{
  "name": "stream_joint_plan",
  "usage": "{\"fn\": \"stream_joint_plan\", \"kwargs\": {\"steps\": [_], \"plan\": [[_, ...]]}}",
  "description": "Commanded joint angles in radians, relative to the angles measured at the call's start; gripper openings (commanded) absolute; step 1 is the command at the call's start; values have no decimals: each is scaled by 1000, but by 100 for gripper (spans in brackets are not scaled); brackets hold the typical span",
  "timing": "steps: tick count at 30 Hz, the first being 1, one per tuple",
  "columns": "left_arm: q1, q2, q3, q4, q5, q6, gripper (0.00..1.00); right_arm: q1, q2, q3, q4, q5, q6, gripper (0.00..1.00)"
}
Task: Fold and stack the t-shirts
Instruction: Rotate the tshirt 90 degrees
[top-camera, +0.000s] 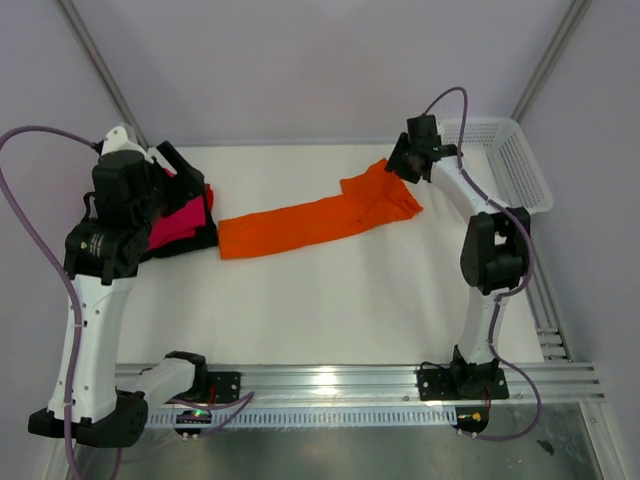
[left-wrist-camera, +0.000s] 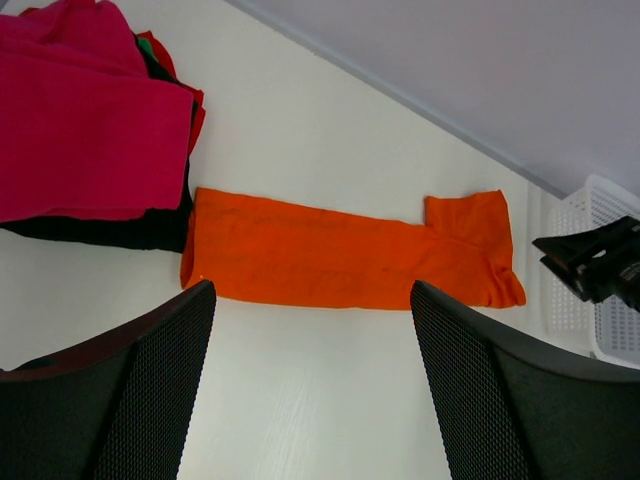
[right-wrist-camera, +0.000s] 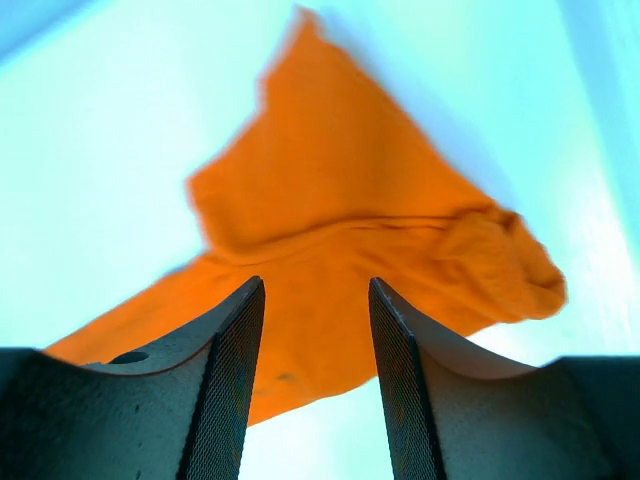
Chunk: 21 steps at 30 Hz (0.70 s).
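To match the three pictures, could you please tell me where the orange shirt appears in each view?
Top external: orange shirt, a long strip across the middle.
Left wrist: orange shirt across the centre, sleeve end to the right.
Right wrist: orange shirt fills the centre, behind the right gripper.
Shared landmark: the right gripper, by the shirt's sleeve end.

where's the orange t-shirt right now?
Top view: orange t-shirt lies mid-table as a long strip, its left end beside the pink-and-black stack, its right end under the right claw near the white basket.
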Motion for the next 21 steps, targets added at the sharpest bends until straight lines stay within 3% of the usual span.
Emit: {"fn": "stream_joint_plan", "kwargs": {"steps": [1, 9, 14, 21], "plan": [[4, -34, -33, 63, 17, -21, 82, 83, -148, -17, 179, -115, -57, 51], [4, -31, -93, 101, 17, -43, 82, 322, -80, 7, 247, -320, -44, 51], [4, -43, -91, 93, -18, -33, 82, 466, 91, 118, 241, -340, -8, 51], [4, -59, -94, 75, -6, -36, 82, 545, 217, 175, 267, -357, 36, 51]]}}
